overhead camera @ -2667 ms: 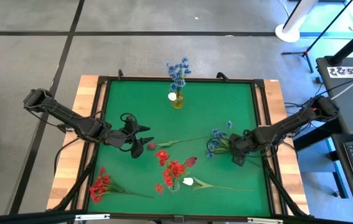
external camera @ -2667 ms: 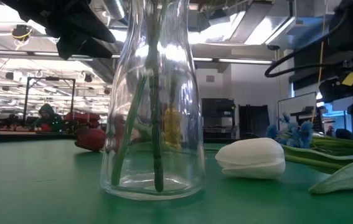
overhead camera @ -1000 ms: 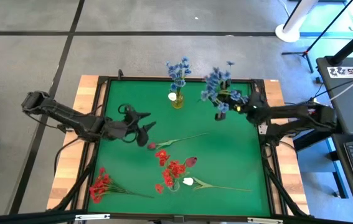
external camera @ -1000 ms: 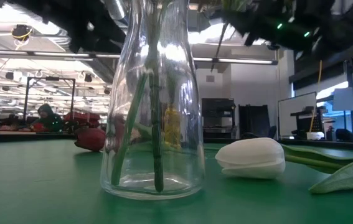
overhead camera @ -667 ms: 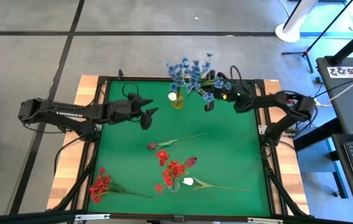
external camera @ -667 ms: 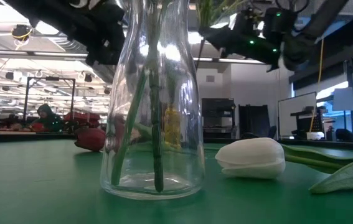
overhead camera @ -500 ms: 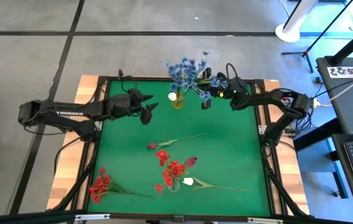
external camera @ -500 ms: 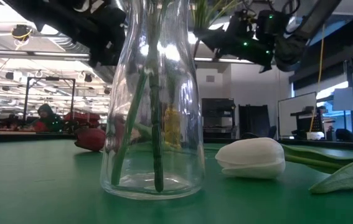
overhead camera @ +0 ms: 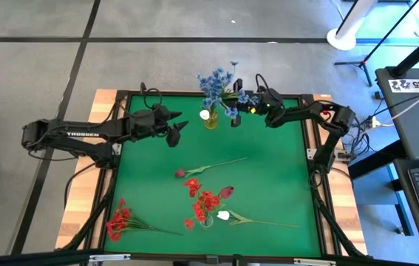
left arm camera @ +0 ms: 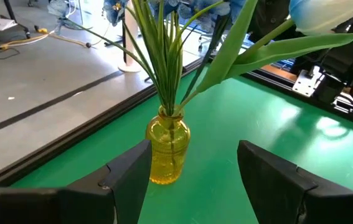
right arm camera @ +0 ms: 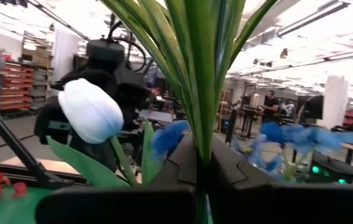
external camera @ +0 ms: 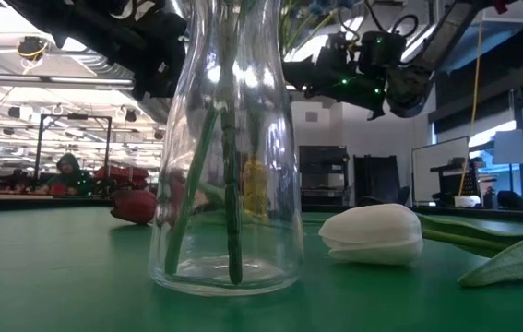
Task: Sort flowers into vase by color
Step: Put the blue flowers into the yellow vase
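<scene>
- The yellow vase (overhead camera: 210,120) is taken as the landmark; it stands on the green mat (overhead camera: 268,177) at the middle of the far edge and holds blue flowers (overhead camera: 210,83) and one white tulip bud (overhead camera: 205,114).
- The right gripper (overhead camera: 236,112) is positioned just beside the yellow vase, on its right-arm side, above the mat.
- The right fingers (right arm camera: 238,186) are clamped on the green stalks of a blue flower bunch (overhead camera: 239,98); the blue heads are spread next to those already in the vase.
- In the high view it cannot be told whether the stalk ends are inside the vase neck.
- The left gripper (overhead camera: 177,131) is held near the yellow vase on the opposite side, with its fingers (left arm camera: 129,177) apart and nothing between them.
- A clear glass vase (external camera: 227,148) containing red flowers (overhead camera: 203,201) is located well nearer the front edge than the yellow vase.
- A white tulip (overhead camera: 224,216) is laid just beside the clear vase, and a dark red bud stands in that vase.
- A long stem with a dark red bud (overhead camera: 180,174) is laid between the two vases.
- A red bunch (overhead camera: 120,219) is laid at the front corner on the left arm's side, well apart from the yellow vase.
</scene>
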Controlling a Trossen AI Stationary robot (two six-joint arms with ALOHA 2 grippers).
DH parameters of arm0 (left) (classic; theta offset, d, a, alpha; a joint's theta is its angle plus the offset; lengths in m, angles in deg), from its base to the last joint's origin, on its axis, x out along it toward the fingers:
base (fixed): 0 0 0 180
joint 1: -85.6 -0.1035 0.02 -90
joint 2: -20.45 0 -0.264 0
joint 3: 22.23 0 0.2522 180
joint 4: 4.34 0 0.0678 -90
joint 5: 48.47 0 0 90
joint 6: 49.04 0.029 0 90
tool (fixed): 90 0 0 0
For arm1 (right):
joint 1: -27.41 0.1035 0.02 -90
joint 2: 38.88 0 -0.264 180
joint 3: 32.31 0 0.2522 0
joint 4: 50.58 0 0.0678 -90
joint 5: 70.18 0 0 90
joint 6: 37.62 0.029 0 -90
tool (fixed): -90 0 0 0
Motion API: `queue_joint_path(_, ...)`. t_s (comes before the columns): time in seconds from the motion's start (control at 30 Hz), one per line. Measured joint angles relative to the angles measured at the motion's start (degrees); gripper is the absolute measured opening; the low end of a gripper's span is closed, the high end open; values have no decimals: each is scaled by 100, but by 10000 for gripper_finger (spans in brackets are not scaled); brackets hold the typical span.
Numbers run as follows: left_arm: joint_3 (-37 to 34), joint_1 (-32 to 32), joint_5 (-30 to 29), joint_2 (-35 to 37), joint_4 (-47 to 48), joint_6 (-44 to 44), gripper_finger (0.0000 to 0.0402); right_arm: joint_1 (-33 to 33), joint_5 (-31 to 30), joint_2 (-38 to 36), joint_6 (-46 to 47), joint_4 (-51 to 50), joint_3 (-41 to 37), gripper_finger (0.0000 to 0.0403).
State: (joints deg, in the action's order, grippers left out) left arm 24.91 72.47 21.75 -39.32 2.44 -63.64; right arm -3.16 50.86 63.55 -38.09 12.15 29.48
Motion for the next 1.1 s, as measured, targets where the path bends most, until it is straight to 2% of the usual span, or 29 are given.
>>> queue_joint_path(0.63,0,0,-1,0,29,172,233,-181,-87,853,-5,-522,151,10)
queue_joint_path(0.87,0,0,-1,0,55,174,233,-165,-240,911,183,-871,151,50)
queue_joint_path(1.0,0,0,-2,0,57,174,233,-166,68,912,478,-966,151,79)
queue_joint_path(1.1,0,0,-3,0,95,172,233,-166,155,912,516,-1213,151,115)
